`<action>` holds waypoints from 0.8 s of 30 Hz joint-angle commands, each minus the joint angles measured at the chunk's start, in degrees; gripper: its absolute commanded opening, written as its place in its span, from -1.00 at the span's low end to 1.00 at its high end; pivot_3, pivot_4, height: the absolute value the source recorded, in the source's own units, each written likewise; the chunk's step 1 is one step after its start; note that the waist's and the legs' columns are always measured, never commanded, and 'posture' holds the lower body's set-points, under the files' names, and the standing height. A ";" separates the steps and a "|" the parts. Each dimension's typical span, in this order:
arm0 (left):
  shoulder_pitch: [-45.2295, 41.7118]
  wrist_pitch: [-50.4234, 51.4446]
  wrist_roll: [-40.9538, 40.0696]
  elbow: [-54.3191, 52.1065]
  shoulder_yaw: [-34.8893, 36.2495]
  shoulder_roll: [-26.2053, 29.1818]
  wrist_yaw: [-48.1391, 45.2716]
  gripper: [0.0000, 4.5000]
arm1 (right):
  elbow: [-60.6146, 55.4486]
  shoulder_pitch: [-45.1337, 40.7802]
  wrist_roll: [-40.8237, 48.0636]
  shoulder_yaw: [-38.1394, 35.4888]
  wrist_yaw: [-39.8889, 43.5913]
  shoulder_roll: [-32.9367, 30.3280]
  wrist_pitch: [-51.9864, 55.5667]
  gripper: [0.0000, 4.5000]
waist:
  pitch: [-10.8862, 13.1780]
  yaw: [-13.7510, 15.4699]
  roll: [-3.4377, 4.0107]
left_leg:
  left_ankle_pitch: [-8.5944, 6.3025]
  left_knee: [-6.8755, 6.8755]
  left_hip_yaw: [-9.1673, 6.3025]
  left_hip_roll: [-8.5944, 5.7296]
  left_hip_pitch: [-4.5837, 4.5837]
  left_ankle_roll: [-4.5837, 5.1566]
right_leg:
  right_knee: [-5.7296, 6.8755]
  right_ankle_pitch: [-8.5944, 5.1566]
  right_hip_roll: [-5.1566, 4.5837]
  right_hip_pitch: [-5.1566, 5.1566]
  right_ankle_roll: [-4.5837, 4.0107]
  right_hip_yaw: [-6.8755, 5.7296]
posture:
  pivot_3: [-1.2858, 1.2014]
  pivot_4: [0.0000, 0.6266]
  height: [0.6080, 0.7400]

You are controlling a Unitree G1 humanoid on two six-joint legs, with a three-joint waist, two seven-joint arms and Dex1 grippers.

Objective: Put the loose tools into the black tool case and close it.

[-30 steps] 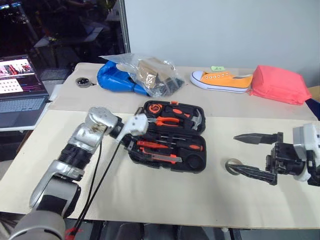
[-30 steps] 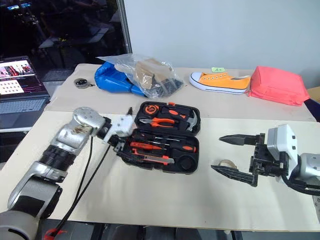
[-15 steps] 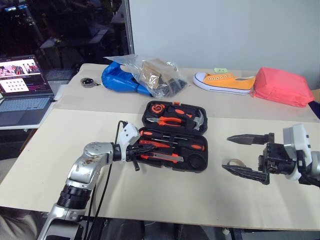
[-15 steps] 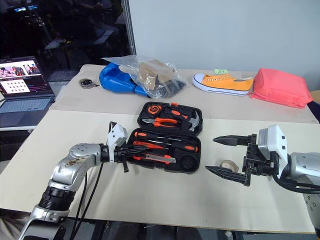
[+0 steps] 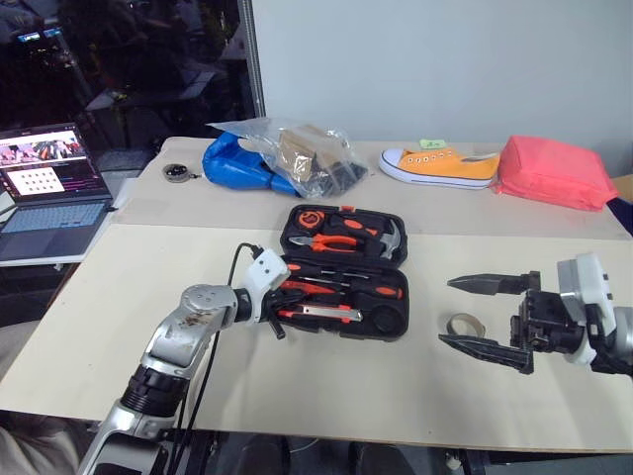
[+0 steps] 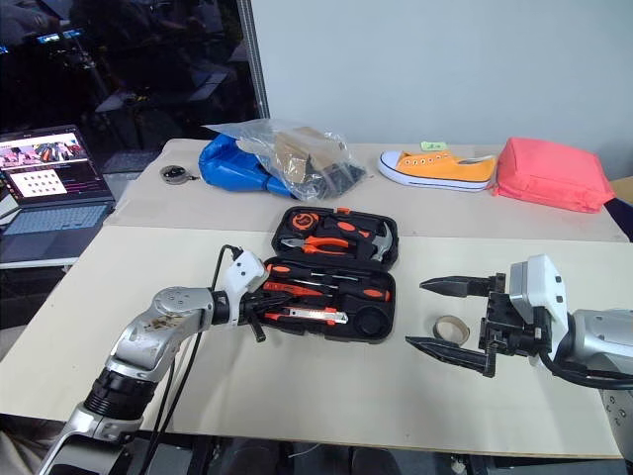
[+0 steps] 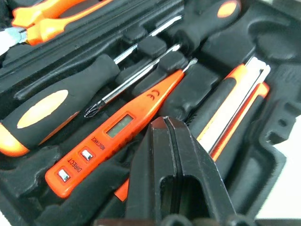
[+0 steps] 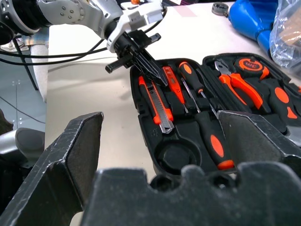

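Note:
The black tool case (image 5: 406,297) lies open in the middle of the table. Its near half holds two orange-and-black screwdrivers (image 8: 207,127), the slim orange tester screwdriver (image 7: 117,136) and the utility knife (image 8: 157,103). My left gripper (image 5: 278,309) is shut and empty, its tips just over the tester at the case's left end. The tan tape roll (image 6: 450,326) lies on the table right of the case. My right gripper (image 6: 415,314) stands open, with the roll showing between its fingers; I cannot tell whether they reach around it.
Pliers (image 5: 331,240) and a hammer (image 5: 388,237) sit in the lid half. At the back are a blue boxing glove partly under a clear plastic bag, an orange shoe (image 5: 440,163) and a red pouch (image 5: 549,170). A laptop (image 5: 45,188) stands far left.
My left gripper has sunk from above the case's left edge down to the tools and has gone from open to shut. The right gripper has stayed put. The camera has shifted a little.

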 commanded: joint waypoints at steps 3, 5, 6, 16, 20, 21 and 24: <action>0.41 -4.27 4.72 5.03 -7.57 -1.15 -0.47 -0.99 | -1.64 1.52 0.84 -3.68 -0.52 -0.30 -0.06 1.00 | -0.03 0.34 0.04 | 0.00 0.00 0.00 -0.08 0.03 0.00 | -0.05 -0.01 -0.12 0.12 0.03 -0.02 | 0.03 -0.52 1.00; 0.50 -7.00 3.51 4.59 -5.98 -2.86 0.02 -0.99 | -1.91 2.29 0.43 -4.37 -1.33 0.07 -0.08 1.00 | -0.02 0.37 0.03 | 0.00 0.00 0.00 -0.07 0.23 0.00 | -0.12 -0.04 -0.17 0.35 0.10 -0.02 | 0.03 -0.52 1.00; 0.66 -8.45 2.47 3.80 -4.36 -3.73 0.37 -0.99 | -1.98 2.69 0.23 -4.85 -2.12 0.37 0.04 1.00 | -0.01 0.39 0.02 | -0.01 0.00 0.00 -0.07 0.41 0.00 | -0.16 -0.07 -0.21 0.55 0.15 -0.03 | 0.03 -0.52 1.00; 2.30 4.60 -27.75 -21.85 10.43 4.82 -14.66 -0.47 | -7.30 14.63 -13.37 -7.26 -13.64 0.06 2.70 1.00 | 0.00 -0.29 0.07 | -0.02 -0.10 -0.04 0.05 -0.52 0.02 | -0.42 -0.04 -0.19 -0.28 0.17 -0.07 | 0.03 -0.52 1.00; 0.31 9.82 -34.12 -26.06 10.74 9.68 -16.43 0.13 | -6.53 14.57 -13.95 -4.72 -14.01 -4.60 10.48 0.77 | 0.05 -0.46 0.05 | -0.02 -0.23 0.01 0.02 -0.47 0.01 | -0.39 -0.08 -0.17 -0.36 0.21 -0.02 | 0.03 -0.52 1.00; -0.71 10.42 -34.49 -25.96 10.82 10.32 -16.13 0.29 | -6.28 13.30 -12.76 -3.24 -14.12 -5.89 13.48 0.68 | 0.07 -0.39 0.02 | -0.01 -0.22 0.03 0.02 -0.46 0.00 | -0.40 -0.08 -0.17 -0.36 0.21 0.02 | 0.03 -0.52 1.00; -3.22 12.48 -34.89 -26.07 9.60 11.22 -14.70 0.81 | -5.62 10.88 -12.64 0.04 -14.10 -7.97 16.48 0.20 | 0.22 -0.32 -0.25 | 0.06 -0.09 0.01 0.02 -0.35 0.06 | -0.42 0.00 -0.13 -0.23 0.21 -0.02 | 0.03 -0.52 1.00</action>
